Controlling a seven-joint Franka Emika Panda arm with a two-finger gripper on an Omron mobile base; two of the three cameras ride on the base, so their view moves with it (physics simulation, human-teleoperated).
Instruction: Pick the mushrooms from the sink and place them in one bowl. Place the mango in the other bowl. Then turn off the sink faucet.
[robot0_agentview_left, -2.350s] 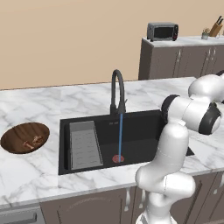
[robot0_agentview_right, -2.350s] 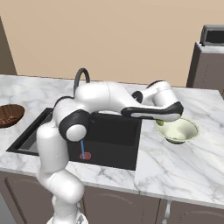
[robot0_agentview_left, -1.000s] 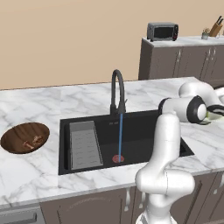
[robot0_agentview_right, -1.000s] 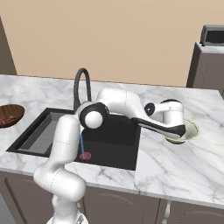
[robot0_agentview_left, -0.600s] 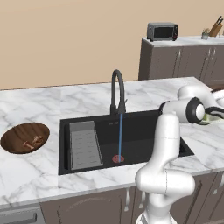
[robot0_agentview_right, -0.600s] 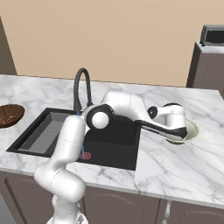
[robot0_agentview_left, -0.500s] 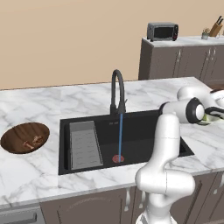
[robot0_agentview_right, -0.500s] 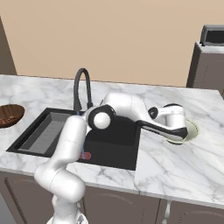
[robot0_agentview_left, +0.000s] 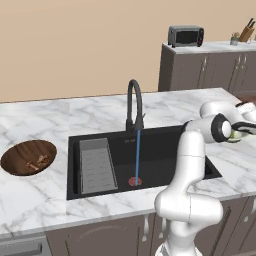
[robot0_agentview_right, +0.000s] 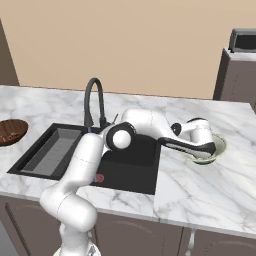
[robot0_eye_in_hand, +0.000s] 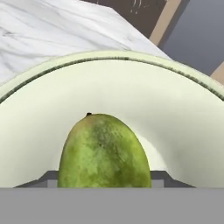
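Observation:
The yellow-green mango (robot0_eye_in_hand: 103, 151) sits between my fingertips, low inside the pale cream-green bowl (robot0_eye_in_hand: 175, 109), and my gripper (robot0_agentview_right: 209, 152) is shut on it. This bowl (robot0_agentview_right: 221, 147) stands on the counter right of the black sink (robot0_agentview_left: 165, 150). The dark wooden bowl (robot0_agentview_left: 20, 155) lies far left with the small brown mushrooms (robot0_agentview_left: 39, 161) in it. The black gooseneck faucet (robot0_agentview_left: 134, 105) is running, and a blue stream (robot0_agentview_left: 137, 155) falls onto the red drain (robot0_agentview_left: 135, 181).
A grey ribbed tray (robot0_agentview_left: 96, 165) fills the sink's left side. Marble counter (robot0_agentview_right: 200, 195) spreads around the basin. Dark cabinets with a toaster oven (robot0_agentview_left: 185, 36) and a knife block (robot0_agentview_left: 246, 33) stand at the back right.
The hand has sunk a little further into the cream-green bowl with the mango. The jaws keep the same width, and water keeps running.

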